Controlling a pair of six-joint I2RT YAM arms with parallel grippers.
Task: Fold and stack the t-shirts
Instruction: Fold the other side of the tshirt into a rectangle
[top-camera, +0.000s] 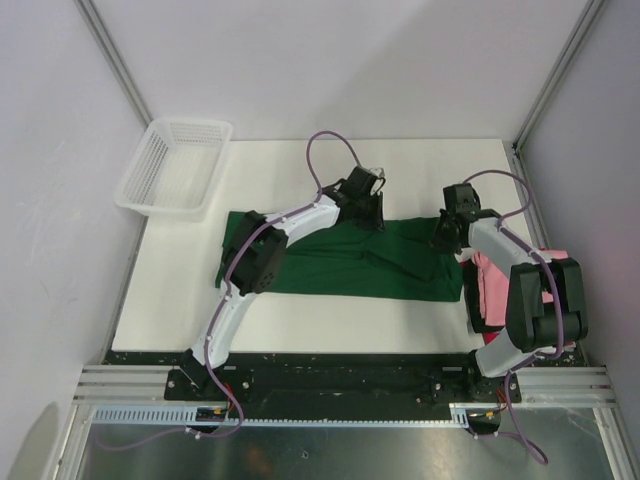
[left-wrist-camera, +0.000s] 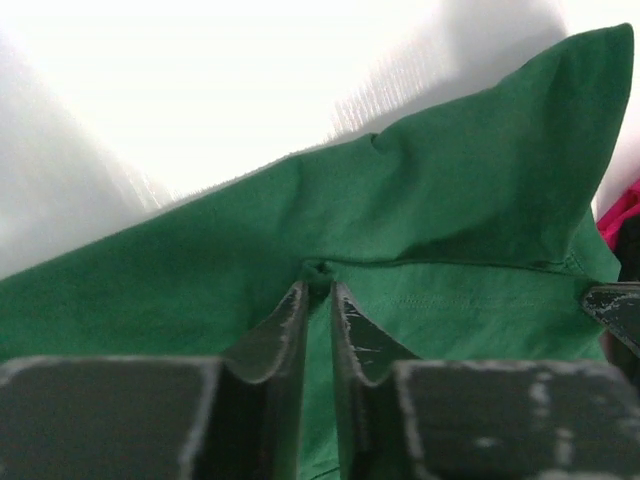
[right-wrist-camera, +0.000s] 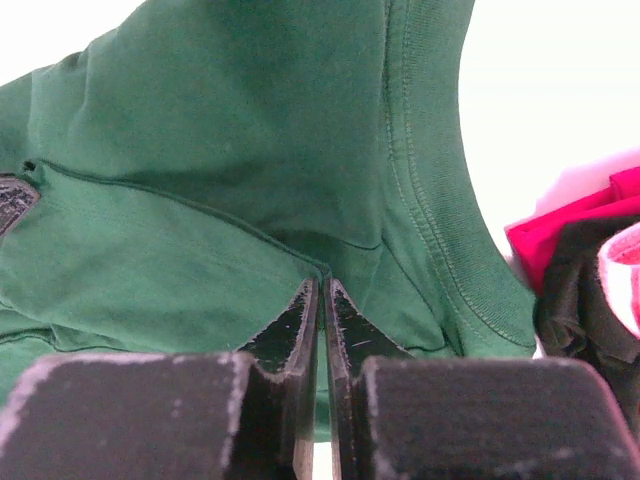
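green t-shirt (top-camera: 340, 268) lay across the table (top-camera: 420, 170) centre, long axis left–right, ribbed band at its right end | left tool (left-wrist-camera: 318, 290) pinched narrow on its far fold | right tool (right-wrist-camera: 322, 290) likewise clamped on cloth near the right end | pink t-shirt (top-camera: 490, 290) just right

A white rectangular plastic mesh basket (top-camera: 172, 168) is sitting at the far left corner of the flat white table (top-camera: 300, 325), its outer side overhanging the table's left edge beside the pale wall panel (top-camera: 50, 180). Silver aluminium rails (top-camera: 340, 385) are running along the table's near edge, and slanted metal posts (top-camera: 112, 60) are framing the back corners.
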